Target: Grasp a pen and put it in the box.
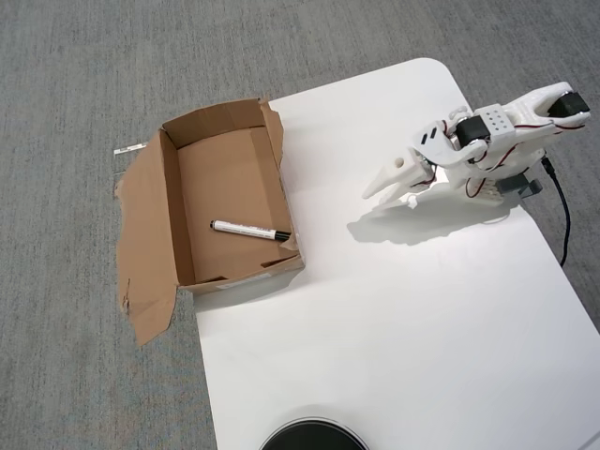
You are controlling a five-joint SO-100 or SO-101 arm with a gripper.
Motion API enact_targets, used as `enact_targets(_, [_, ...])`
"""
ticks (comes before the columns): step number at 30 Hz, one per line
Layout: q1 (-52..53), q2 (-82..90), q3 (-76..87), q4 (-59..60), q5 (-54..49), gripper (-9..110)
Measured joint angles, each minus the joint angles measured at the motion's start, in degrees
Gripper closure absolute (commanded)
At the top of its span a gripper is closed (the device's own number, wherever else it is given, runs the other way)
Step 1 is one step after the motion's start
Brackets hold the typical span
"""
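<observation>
In the overhead view the white arm (pixel 487 141) is sitting folded low over its base near the far right edge of the white table (pixel 394 309), its links reaching leftward toward the box. The gripper (pixel 375 190) is pointing left and slightly downward, hanging just above the tabletop and casting a shadow right beneath itself. Its fingers are part open, with two separate tips showing; nothing is showing between them.

A black cable (pixel 561 211) is running from the base along the table's right edge. At the bottom edge a dark round object (pixel 312 437) is being cut off by the frame, so its nature is hard to make out.

The pen (pixel 249 230) is lying flat on the floor of the brown box (pixel 169 202), near the box's lower right corner, black cap toward the arm. The box is overhanging the table's left edge above grey carpet (pixel 84 84). The pen is resting well apart from the gripper, with the box wall and bare table between them.
</observation>
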Motion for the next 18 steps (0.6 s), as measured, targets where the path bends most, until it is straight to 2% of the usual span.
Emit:
enact_targets(8, [-0.4,1.1,0.1,0.0,0.0,82])
enact_targets(15, [-0.4,1.1,0.1,0.0,0.0,102])
enact_targets(18, [-0.4,1.1,0.1,0.0,0.0,101])
